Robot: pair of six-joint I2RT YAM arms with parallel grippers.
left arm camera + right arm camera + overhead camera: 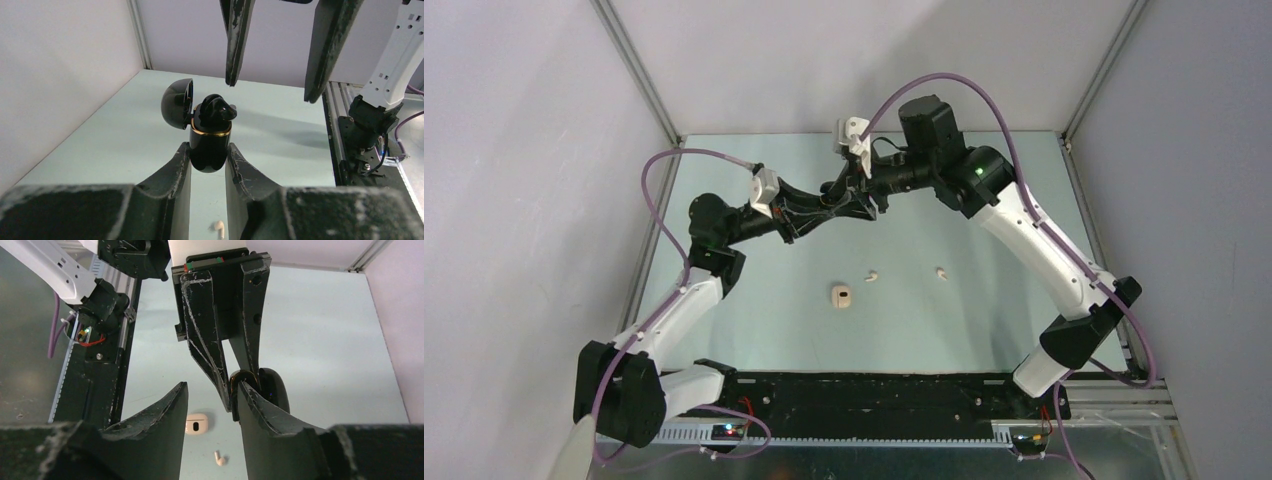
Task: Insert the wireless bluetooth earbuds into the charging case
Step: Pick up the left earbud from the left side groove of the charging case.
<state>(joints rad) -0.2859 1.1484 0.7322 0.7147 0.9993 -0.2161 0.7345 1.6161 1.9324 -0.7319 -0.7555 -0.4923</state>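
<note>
table (754, 330): pale green, fills most of the top view, with walls on the left, back and right sides
right arm (1044, 250): comes up from the near right corner and bends in over the back half toward the middle
left arm (674, 310): comes up from the near left corner and reaches that same spot from the left side, so the two wrists are pretty much nose to nose
left gripper (209, 152): clamped on the black charging case (210, 145), one finger on each side of its lower body, holding it upright and off the table over the back half, roughly mid-width
right gripper (270, 90): jaws spread with nothing between them. The tips hang just above the mouth of the black case, and from the left wrist view they're not touching it
black case details: glossy, with a gold band round the mouth
lid (176, 110): flipped open, hanging off the hinge on the left in the left wrist view
cream-white case (841, 296): sits on the table around the middle, closer to the near edge than the grippers are
black earbud (216, 107): sits in the mouth of the black case, poking up past the gold band. Honestly can't tell if it's fully seated or if a second one is in there
first cream-white earbud (872, 273): loose on the table, just right of the cream-white case and a touch further back
second cream-white earbud (941, 272): also loose, further right, well apart from the case
</note>
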